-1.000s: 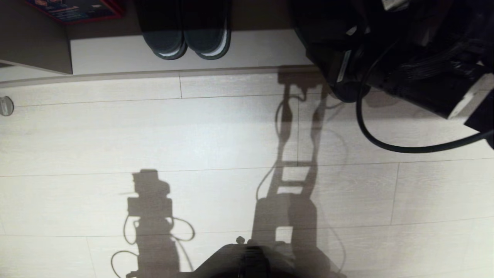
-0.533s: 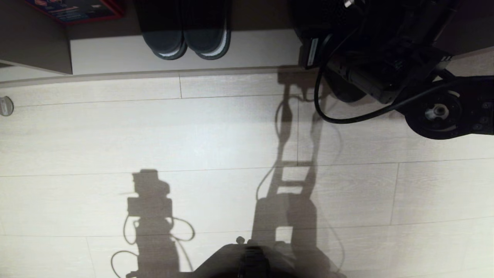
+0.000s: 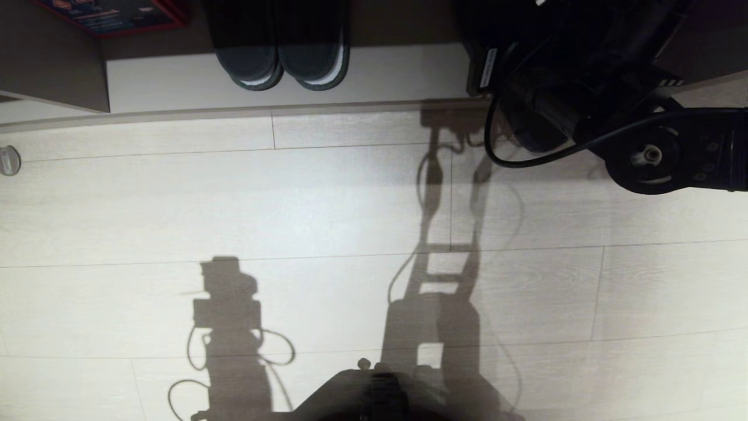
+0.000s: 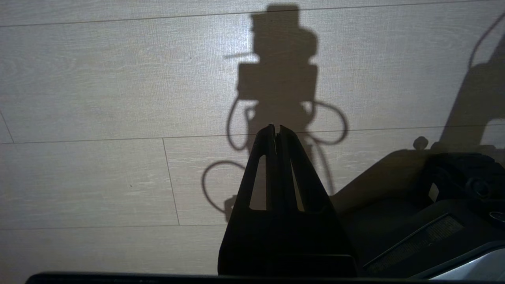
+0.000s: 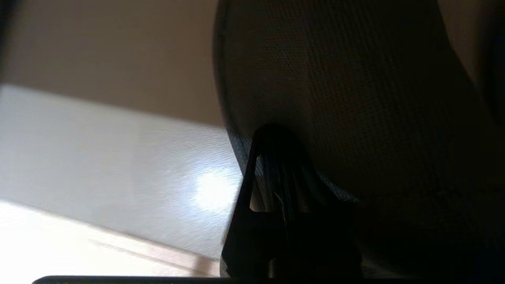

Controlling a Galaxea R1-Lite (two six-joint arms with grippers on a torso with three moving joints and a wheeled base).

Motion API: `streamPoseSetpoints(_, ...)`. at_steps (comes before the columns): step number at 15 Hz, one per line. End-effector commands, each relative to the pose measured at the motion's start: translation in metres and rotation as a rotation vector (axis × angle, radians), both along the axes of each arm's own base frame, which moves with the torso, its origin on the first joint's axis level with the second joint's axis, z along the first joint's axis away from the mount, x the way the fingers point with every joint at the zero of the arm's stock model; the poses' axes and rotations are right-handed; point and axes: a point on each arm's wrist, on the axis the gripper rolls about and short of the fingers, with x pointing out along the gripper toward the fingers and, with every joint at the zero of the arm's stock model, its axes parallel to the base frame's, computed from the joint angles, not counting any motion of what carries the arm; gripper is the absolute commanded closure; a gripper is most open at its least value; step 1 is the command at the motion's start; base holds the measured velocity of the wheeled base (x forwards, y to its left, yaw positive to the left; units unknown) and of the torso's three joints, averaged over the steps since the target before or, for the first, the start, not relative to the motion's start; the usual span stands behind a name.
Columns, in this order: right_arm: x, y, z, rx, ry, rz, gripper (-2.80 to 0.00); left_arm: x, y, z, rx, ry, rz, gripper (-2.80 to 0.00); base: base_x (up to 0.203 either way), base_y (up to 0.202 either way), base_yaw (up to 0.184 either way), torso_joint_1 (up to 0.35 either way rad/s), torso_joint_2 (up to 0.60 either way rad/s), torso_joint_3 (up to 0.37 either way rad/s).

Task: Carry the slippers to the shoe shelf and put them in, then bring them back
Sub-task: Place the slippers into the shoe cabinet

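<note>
Shelf: beige wood-grain shoe shelf (image 3: 380, 73), pale base, holds pale-rimmed dark pair (image 3: 283, 55) at front edge.
Right gripper (image 5: 272, 136): pinching thin dark grey-blue slippers (image 5: 335, 86) at shelf's right end.
Left gripper (image 4: 277, 128): pressed together, over pale plank floor (image 4: 98, 98).

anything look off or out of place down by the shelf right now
Nothing stands out. The pair with pale sole rims sits side by side and straight on the shoe shelf base. The right gripper is shut on the slippers at the shelf's right end. The left gripper is shut over bare floor.

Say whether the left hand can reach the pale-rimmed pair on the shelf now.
Probably not: the left hand hangs shut over floor by the base; the pale-rimmed pair sits away in the shoe shelf.
</note>
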Motion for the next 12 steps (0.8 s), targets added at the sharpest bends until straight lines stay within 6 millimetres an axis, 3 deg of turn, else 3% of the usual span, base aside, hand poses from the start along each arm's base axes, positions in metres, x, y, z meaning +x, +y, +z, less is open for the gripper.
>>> streamPoseSetpoints(1, 0.003, -0.002, -0.001, 0.006, -0.001, -0.024, 0.00, 0.000, 0.000, 0.000, 0.000, -0.001, 0.000, 0.00, 0.000, 0.000, 0.000, 0.000, 0.00, 0.000)
streamPoseSetpoints(5, 0.004, -0.007, 0.010, 0.038, -0.029, -0.069, 0.00, 0.000, 0.000, 0.000, 0.000, -0.001, 0.000, 0.00, 0.000, 0.000, 0.000, 0.000, 0.00, 0.000)
streamPoseSetpoints(12, 0.024, -0.008, 0.017, 0.101, -0.070, -0.136, 0.00, 0.000, 0.000, 0.000, 0.000, -0.001, 0.000, 0.00, 0.000, 0.000, 0.000, 0.000, 0.00, 0.000)
